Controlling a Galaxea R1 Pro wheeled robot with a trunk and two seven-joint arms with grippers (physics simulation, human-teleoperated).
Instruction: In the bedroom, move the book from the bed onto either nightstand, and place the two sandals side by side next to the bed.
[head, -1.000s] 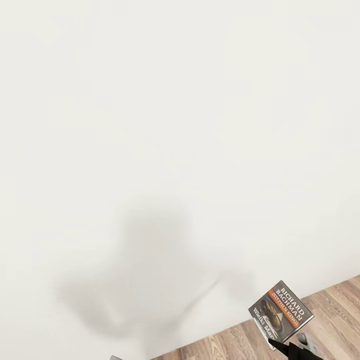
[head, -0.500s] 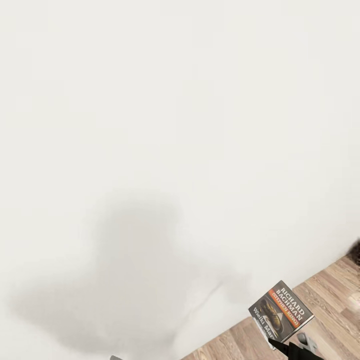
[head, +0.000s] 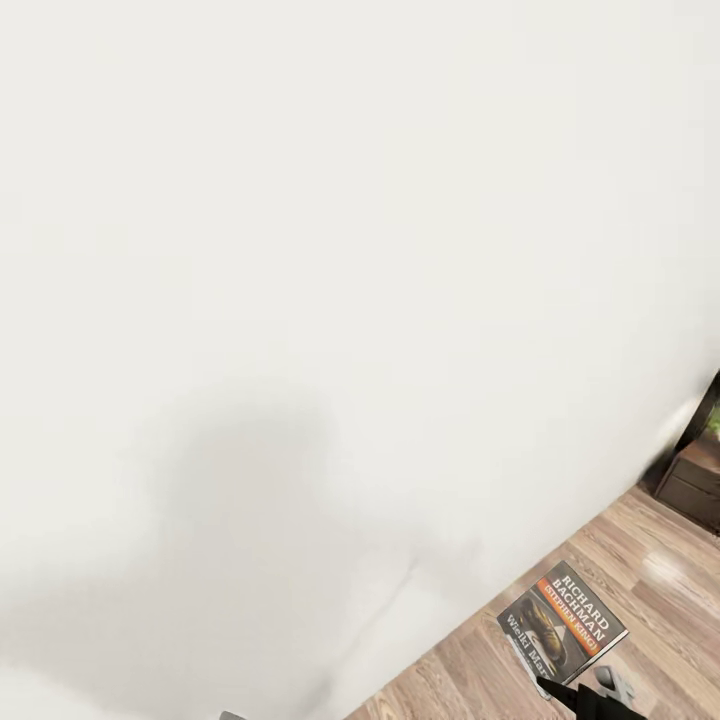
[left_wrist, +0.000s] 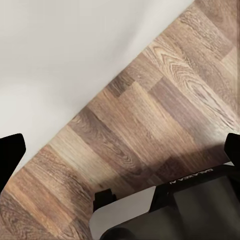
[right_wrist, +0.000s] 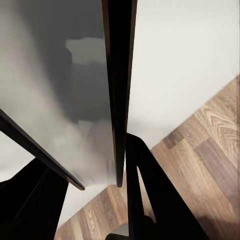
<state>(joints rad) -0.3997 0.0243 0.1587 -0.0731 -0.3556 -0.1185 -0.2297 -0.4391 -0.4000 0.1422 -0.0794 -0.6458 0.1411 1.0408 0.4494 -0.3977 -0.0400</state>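
A plain white wall (head: 300, 250) takes up most of the head view, with a soft grey shadow spread low across it. Its foot runs on a slant from the bottom edge up to the right, and beyond that line lies a wedge of grey-brown wood plank floor (head: 640, 580), bare and open toward the right.

The thin dark paperback book with the orange band and white "Richard Bachman" lettering (head: 563, 625) is held up in the air over that floor wedge, cover facing the camera, tilted. The right gripper (head: 575, 692) is clamped on its lower edge; in the head view just a dark tip and a small grey part of it show, the rest cut off by the bottom edge. From the right wrist camera the book (right_wrist: 119, 85) is seen edge-on, a thin dark spine and a grey face pinched between the black fingers (right_wrist: 150, 200), with wall and floor behind.

At the far right edge of the head view a low dark brown wooden cabinet (head: 695, 485) peeps in, mostly cropped; it stands just beside the wall, and something dark and something green above it are too cut off to make out.

The left gripper (left_wrist: 120, 155) stands wide open over bare planks near the wall's foot, black fingertips (left_wrist: 11, 152) at opposite edges of its wrist view.
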